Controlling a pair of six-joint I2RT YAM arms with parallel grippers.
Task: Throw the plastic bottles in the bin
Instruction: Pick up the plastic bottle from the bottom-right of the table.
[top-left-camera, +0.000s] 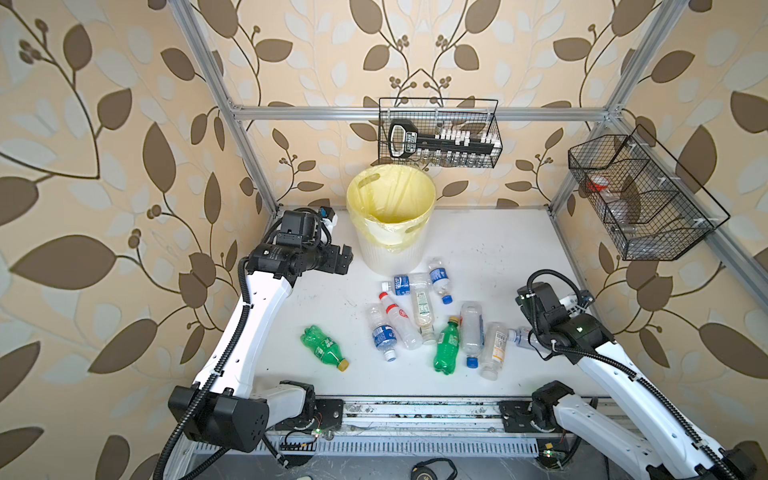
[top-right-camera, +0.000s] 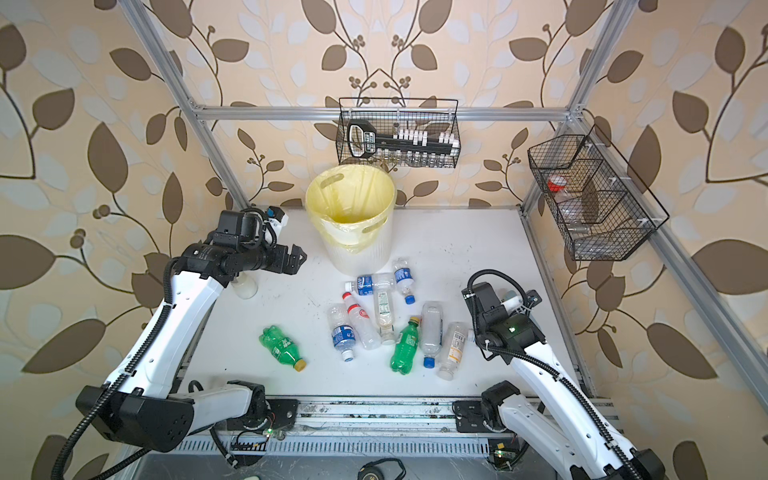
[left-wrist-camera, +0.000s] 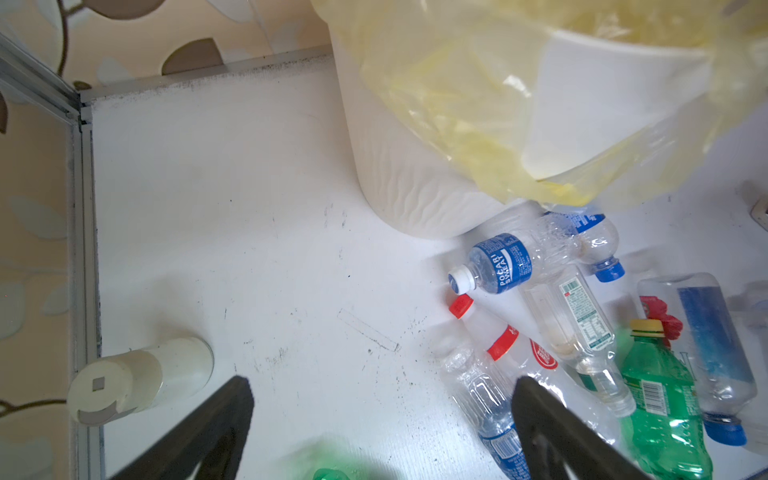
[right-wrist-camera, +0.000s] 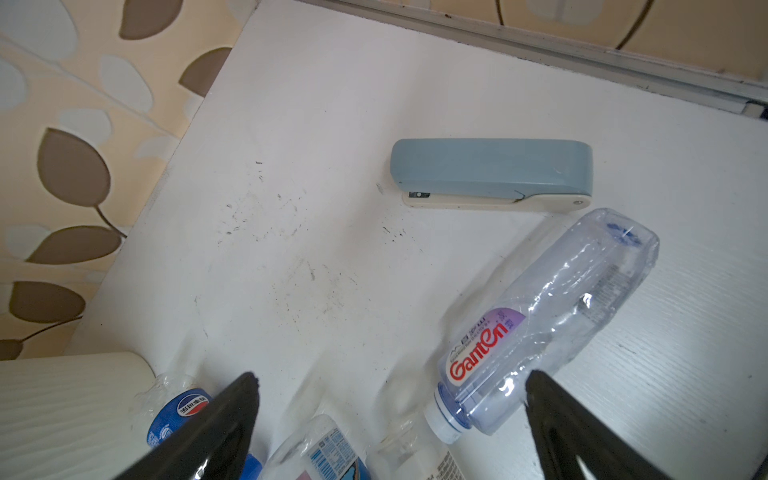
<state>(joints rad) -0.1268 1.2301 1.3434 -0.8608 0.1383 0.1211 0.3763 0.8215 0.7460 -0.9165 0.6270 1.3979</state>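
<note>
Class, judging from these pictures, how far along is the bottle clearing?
Done: nothing evident; no bottle shows inside the bin. In hand: nothing; left gripper and right gripper are open, empty. Left: all the plastic bottles, lying on the table.

The plastic bottles (top-left-camera: 397, 318) are thin, glossy and mostly clear, some creased, with film labels; the bin (top-left-camera: 390, 257) is matt white ribbed plastic under a crinkled, translucent pale yellow bag (top-left-camera: 374, 195). The table (top-left-camera: 498, 257) is matt white, scuffed with dark specks; the far basket (top-left-camera: 384, 137) and the right basket (top-left-camera: 665, 245) are black wire mesh; the frame (top-left-camera: 311, 113) is dull silver metal; the stapler (right-wrist-camera: 490, 170) is smooth matt plastic.
</note>
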